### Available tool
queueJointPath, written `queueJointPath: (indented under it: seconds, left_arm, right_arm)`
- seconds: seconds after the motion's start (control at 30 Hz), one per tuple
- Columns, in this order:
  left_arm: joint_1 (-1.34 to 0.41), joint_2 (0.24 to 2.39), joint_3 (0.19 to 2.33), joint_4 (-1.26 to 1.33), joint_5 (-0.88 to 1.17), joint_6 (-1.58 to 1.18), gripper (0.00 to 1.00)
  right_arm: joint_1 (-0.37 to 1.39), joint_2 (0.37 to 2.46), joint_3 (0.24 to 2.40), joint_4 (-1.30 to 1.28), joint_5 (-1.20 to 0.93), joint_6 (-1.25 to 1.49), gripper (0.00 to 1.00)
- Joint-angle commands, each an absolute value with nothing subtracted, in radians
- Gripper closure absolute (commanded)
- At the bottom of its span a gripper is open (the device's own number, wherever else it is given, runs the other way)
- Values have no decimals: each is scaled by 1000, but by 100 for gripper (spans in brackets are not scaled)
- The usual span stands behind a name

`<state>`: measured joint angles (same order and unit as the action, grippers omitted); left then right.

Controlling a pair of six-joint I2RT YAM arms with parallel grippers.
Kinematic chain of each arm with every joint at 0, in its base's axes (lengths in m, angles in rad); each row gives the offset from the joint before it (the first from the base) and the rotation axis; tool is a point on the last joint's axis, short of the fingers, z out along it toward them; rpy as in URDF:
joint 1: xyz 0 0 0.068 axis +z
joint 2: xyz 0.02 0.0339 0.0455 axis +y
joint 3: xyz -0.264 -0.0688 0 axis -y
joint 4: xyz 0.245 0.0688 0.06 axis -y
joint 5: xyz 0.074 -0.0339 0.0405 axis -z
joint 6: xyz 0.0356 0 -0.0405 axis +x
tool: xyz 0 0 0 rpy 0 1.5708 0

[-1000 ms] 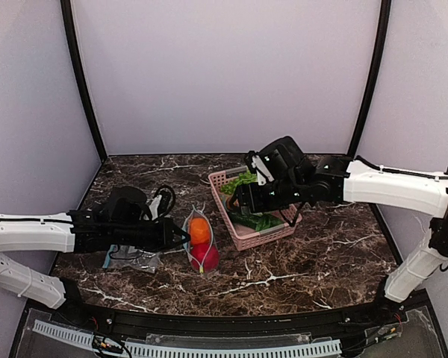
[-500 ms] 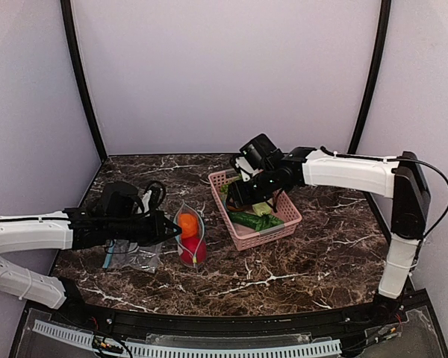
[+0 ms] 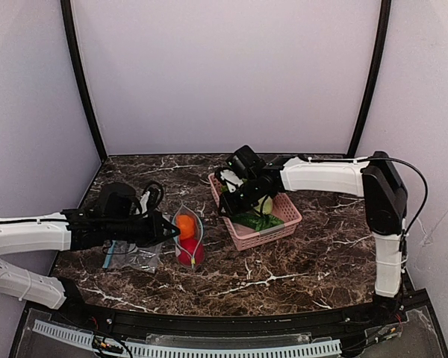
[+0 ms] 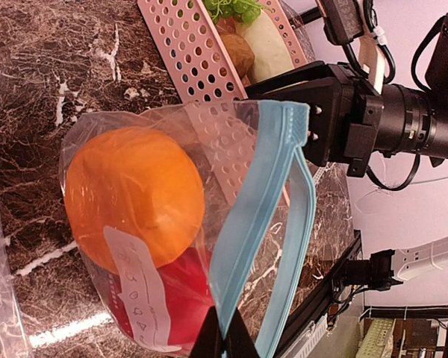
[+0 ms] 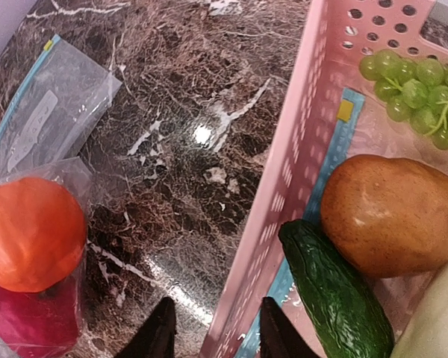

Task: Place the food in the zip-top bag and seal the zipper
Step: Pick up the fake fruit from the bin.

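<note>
- Overall, a dark marbled table (image 3: 321, 261) is recorded as the work surface, and all items are laid on its middle and left part.
- A pink slatted basket (image 3: 272, 233) is set right of centre, turned at an angle to the table edge.
- The right gripper (image 5: 215, 335) is lowered over the basket's near-left wall. Its jaws are held apart, one finger outside the wall and one inside, and a gap is seen beside the outer finger.
- The left gripper (image 4: 222, 339) is found pinched together on the zipper (image 4: 257, 224), so that the zip-top bag (image 4: 231, 142) is held up from the table, just left of the basket.
- The bag's mouth is noted as open: the two light blue strips are spread apart into a loop.
- A second bag (image 5: 48, 119), clear and flat, is laid on the table to the left of the held one.
- An orange fruit (image 4: 131, 198) is seen inside the held bag, pressed against a red fruit (image 4: 183, 294) beneath it.
- A brown potato-like piece (image 5: 392, 216) is lodged in the basket, touching a dark green cucumber (image 5: 336, 298).
- The grape bunch (image 5: 414, 89) is left in the basket's far part, apart from the bag.
- A white label (image 4: 138, 287) with handwriting is stuck on the bag's face, over both fruits.
</note>
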<state>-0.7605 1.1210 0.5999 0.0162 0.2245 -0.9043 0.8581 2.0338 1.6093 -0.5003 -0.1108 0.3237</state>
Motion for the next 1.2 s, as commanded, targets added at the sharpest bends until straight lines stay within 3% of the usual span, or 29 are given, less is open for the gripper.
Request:
queueJointPath:
  seconds: [0.0, 0.23, 0.97, 1.07, 1.17]
  left_arm:
    - [-753, 1085, 578, 11, 232, -911, 99]
    - [-752, 1058, 567, 6, 224, -916, 99]
    - [-750, 943, 530, -81, 209, -895, 99]
    - [-749, 930, 523, -81, 208, -896, 99]
    - [-751, 916, 508, -82, 207, -898, 99]
  right_arm:
    - [870, 2086, 1662, -490, -121, 296, 72]
    - [893, 2071, 1645, -506, -118, 260, 100]
    - [974, 1552, 1032, -569, -117, 258, 100]
    - [975, 1513, 994, -578, -142, 238, 94]
    - [976, 1467, 969, -582, -146, 226, 76]
